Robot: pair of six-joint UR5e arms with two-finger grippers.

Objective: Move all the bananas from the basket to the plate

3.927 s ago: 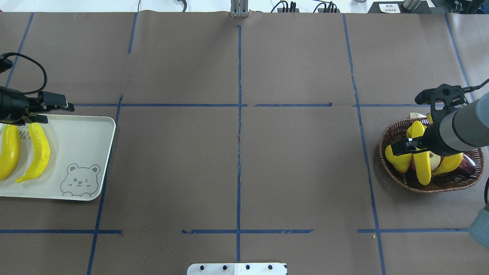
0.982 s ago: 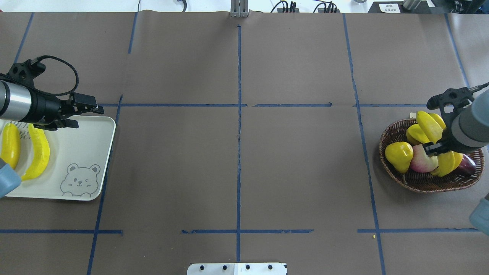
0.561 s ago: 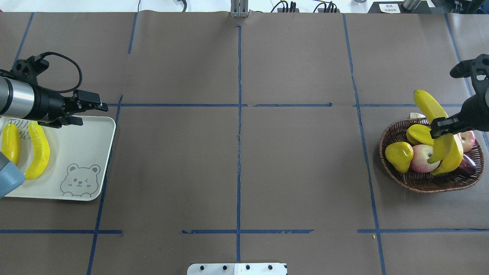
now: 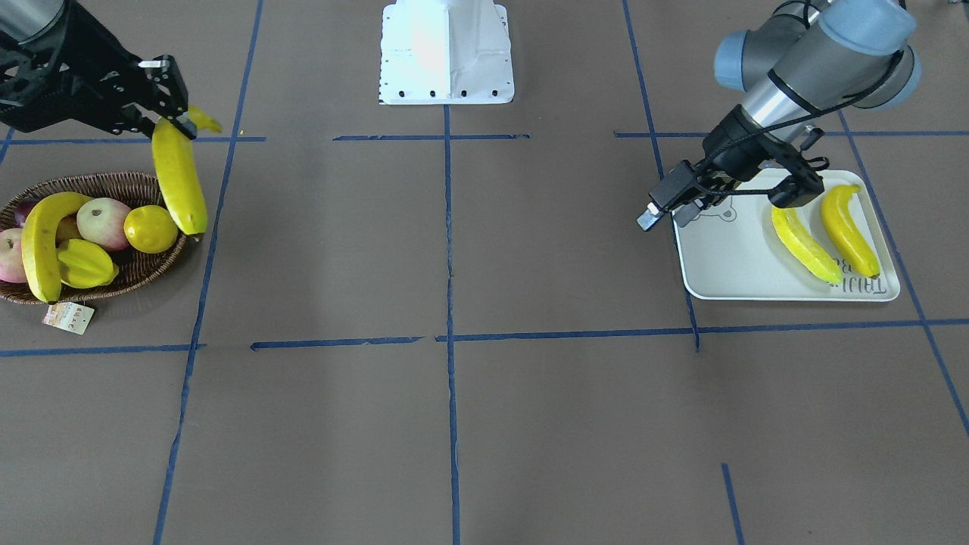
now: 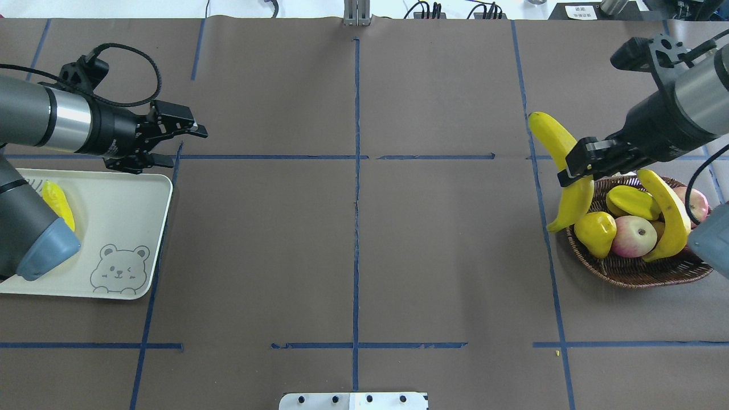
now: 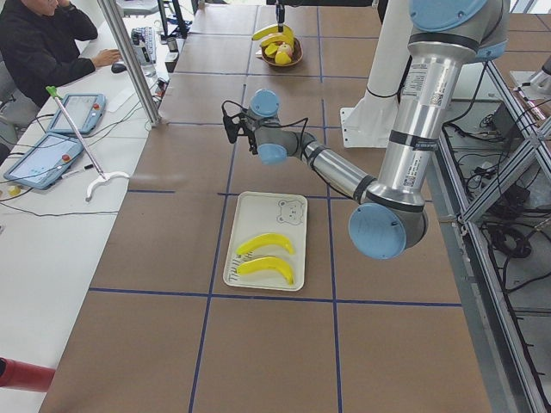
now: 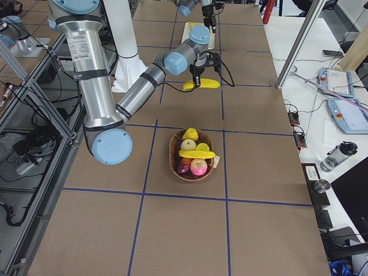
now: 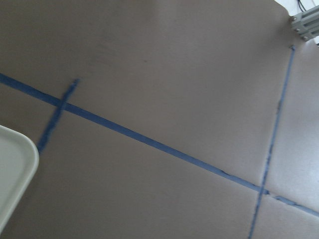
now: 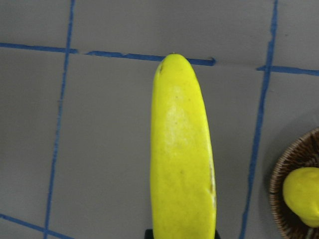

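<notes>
My right gripper (image 5: 574, 171) is shut on a yellow banana (image 5: 561, 173) and holds it in the air just left of the wicker basket (image 5: 626, 277). The held banana also shows in the front view (image 4: 179, 178) and fills the right wrist view (image 9: 182, 159). One more banana (image 5: 669, 213) lies across the fruit in the basket. Two bananas (image 4: 804, 244) (image 4: 848, 231) lie on the off-white bear plate (image 5: 125, 228). In the overhead view my left arm hides most of them. My left gripper (image 5: 185, 148) is open and empty above the table, past the plate's far right corner.
The basket also holds a yellow starfruit (image 5: 629, 200), a round yellow fruit (image 5: 595, 232) and a red-and-yellow apple (image 5: 632, 236). A paper tag (image 4: 68, 318) lies beside the basket. Blue tape lines cross the brown table. The robot's white base (image 4: 447, 53) stands at the near edge.
My right gripper has lifted the banana out of the basket and carried it left, past the rim. My left gripper has moved right and farther away, off the plate's edge, still open.
</notes>
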